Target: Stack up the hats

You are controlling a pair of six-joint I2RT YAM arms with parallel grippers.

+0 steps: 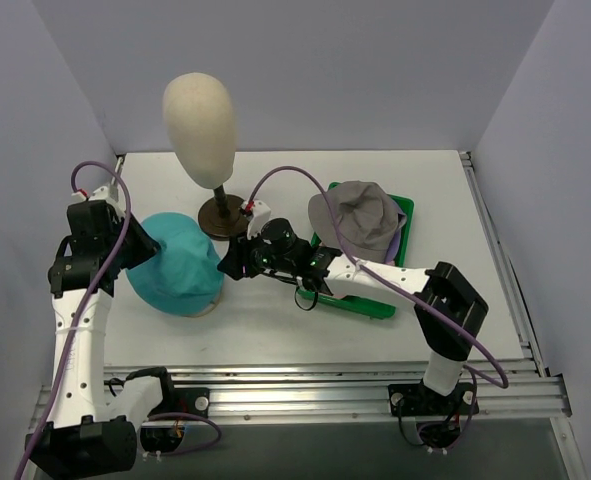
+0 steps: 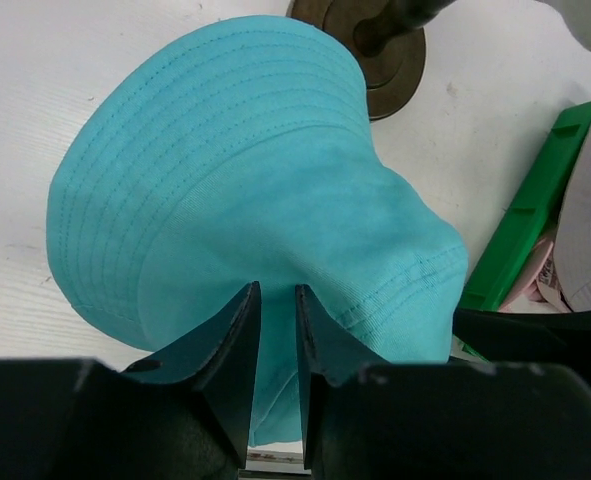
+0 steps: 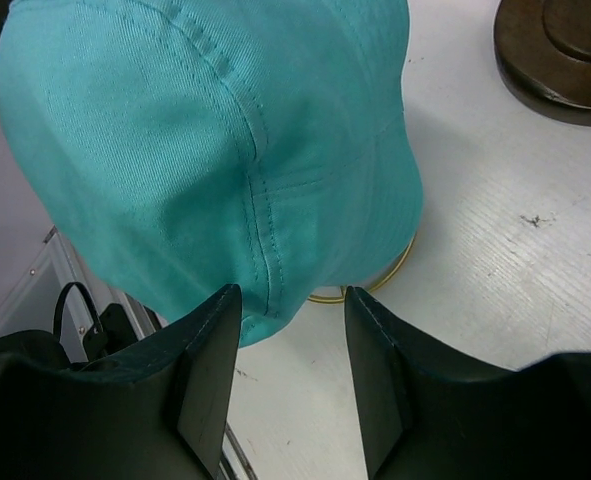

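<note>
A teal bucket hat [image 1: 180,268] lies on the white table, left of centre. My left gripper [image 1: 138,247] is at its left side. In the left wrist view the fingers [image 2: 277,292] stand close together with the teal hat [image 2: 245,170] fabric beyond them. My right gripper [image 1: 229,266] is at the hat's right edge. In the right wrist view it [image 3: 292,293] is open, and the teal hat [image 3: 205,140] hem reaches its left finger. A grey floppy hat [image 1: 360,215] rests on the green tray [image 1: 403,212], with a bit of pink fabric [image 2: 532,278] under it.
The cream mannequin head [image 1: 199,115] stands on a brown round base [image 1: 220,215] just behind the teal hat and close to the right gripper. The green tray [image 2: 530,210] lies right of the hat. A metal rail [image 1: 325,385] runs along the near edge.
</note>
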